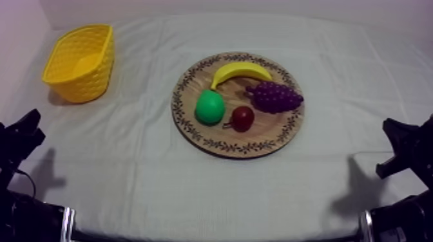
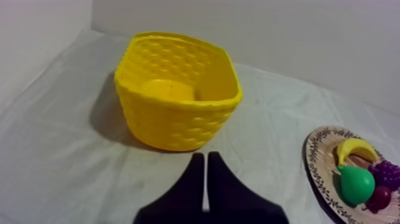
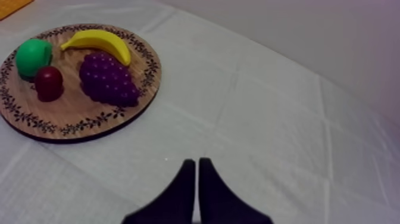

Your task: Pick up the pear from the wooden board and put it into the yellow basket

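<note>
Green pear (image 1: 210, 107), one; yellow basket (image 1: 84, 83), one

No readable writing, labels, brands or numbers anywhere, rim of the wooden board (image 1: 267, 129) bearing a dark leafy pattern rather than letters, yellow basket (image 1: 77, 83) unmarked
</note>
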`<state>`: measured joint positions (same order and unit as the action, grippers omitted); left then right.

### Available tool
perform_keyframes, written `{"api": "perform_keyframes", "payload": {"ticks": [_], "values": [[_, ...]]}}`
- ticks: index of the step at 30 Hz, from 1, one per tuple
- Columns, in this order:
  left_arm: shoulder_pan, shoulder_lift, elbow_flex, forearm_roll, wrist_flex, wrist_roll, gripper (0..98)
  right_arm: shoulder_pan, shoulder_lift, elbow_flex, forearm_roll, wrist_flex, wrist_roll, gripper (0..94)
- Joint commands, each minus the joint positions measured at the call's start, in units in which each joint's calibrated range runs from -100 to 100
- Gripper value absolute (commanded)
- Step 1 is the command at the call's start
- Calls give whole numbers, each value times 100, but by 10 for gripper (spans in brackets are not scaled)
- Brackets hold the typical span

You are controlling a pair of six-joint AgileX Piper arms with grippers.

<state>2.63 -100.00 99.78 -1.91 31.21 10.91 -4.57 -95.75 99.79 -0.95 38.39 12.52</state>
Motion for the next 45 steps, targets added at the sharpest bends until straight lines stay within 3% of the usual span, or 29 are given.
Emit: {"api": "perform_keyframes", "payload": {"ticks": [1,27,37,45], "values": [[1,0,-1,-2,0,0,1,-2,-1,-1,0,0,1,3],[1,0,-1,-2,0,0,1,-2,-1,-1,0,0,1,3],[83,183,-311,46,544,-294,1,-2,-1,-1,0,0,1,3],[128,1506,-1908,142,771,-634,0,-2,-1,-1,0,0,1,3]]}}
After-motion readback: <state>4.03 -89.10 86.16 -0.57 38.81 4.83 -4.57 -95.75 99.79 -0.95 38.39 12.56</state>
